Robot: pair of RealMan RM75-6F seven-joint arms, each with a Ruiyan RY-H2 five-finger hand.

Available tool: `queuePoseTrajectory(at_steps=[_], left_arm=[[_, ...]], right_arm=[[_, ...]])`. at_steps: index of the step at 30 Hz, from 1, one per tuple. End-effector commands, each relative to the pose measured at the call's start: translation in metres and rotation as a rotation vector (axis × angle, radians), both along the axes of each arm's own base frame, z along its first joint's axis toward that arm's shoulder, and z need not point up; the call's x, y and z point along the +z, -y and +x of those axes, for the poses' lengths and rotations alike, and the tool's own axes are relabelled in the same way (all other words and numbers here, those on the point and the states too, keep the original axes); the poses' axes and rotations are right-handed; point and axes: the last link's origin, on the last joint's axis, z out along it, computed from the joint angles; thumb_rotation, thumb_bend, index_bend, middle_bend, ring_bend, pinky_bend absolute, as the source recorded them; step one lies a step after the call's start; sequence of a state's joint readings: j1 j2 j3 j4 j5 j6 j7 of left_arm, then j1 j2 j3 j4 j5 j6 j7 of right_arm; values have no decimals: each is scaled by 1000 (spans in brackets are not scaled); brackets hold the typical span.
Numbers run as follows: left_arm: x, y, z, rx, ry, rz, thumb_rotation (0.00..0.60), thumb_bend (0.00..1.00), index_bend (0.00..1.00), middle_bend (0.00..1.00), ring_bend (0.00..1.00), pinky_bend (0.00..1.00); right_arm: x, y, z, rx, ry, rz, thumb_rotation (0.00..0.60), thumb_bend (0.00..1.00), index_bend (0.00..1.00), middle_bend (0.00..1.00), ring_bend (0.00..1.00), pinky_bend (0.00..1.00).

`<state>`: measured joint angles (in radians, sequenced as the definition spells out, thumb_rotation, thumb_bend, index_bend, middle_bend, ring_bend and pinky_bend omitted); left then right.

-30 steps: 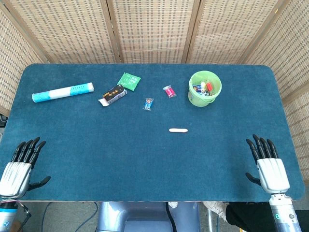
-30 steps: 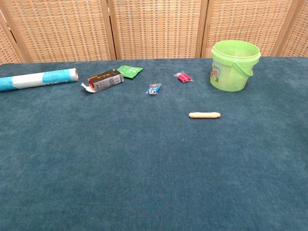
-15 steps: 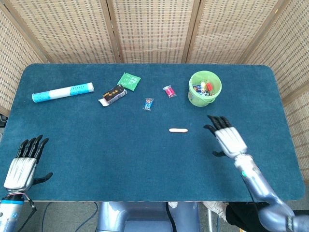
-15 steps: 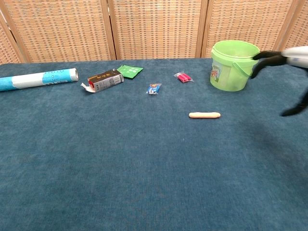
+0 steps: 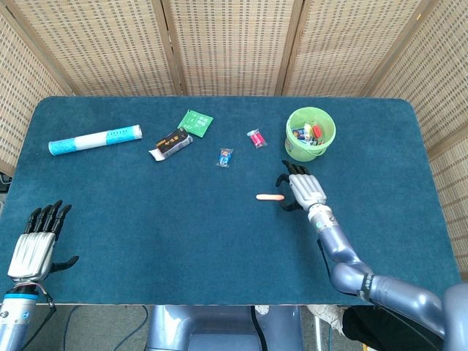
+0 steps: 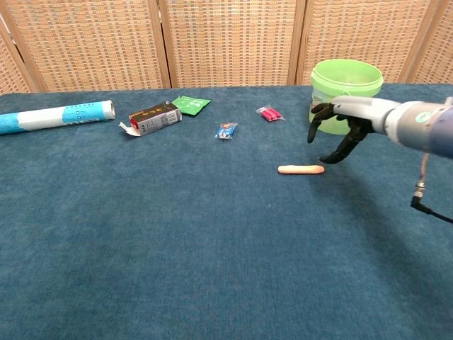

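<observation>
My right hand (image 5: 302, 187) (image 6: 340, 125) hovers just right of a small peach stick (image 5: 269, 197) (image 6: 301, 169) on the blue cloth, fingers spread and curved downward, holding nothing. Behind that hand stands a green bucket (image 5: 311, 134) (image 6: 346, 95) with several small packets inside. My left hand (image 5: 35, 245) hovers open above the table's near left corner, seen only in the head view.
A blue-and-white roll (image 5: 95, 139) (image 6: 55, 116) lies far left. A black carton (image 5: 171, 142) (image 6: 151, 118), a green packet (image 5: 196, 121) (image 6: 191, 104), a blue candy (image 5: 225, 157) (image 6: 226, 130) and a pink candy (image 5: 256, 137) (image 6: 269, 113) lie across the back. Wicker screens (image 5: 234, 44) stand behind the table (image 5: 183, 241).
My right hand has swept from the near right edge leftward and forward to beside the peach stick. The left hand has barely shifted.
</observation>
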<state>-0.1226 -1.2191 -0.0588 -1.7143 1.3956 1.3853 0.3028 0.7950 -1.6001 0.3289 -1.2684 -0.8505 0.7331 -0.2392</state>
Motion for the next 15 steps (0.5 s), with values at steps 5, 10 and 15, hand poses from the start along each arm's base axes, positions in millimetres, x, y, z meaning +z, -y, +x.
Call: queuePoseTrajectory(at_steps=[5,10,15], left_arm=[[1,-1,0,7,5,7,600,0,0,0,0,0],[1,-1,-1,10,4,4,600,0,0,0,0,0],[1,-1,-2,13,1,2,600,0,0,0,0,0]], right_arm=[[-21,5,3,-23,-16,11,600,459,442,0,0,0],[-28,8,0,-33,-27,4,600,464,458,0,0,0],[-33,9,-7,-42,-58,2,600,497,466,0,0,0]])
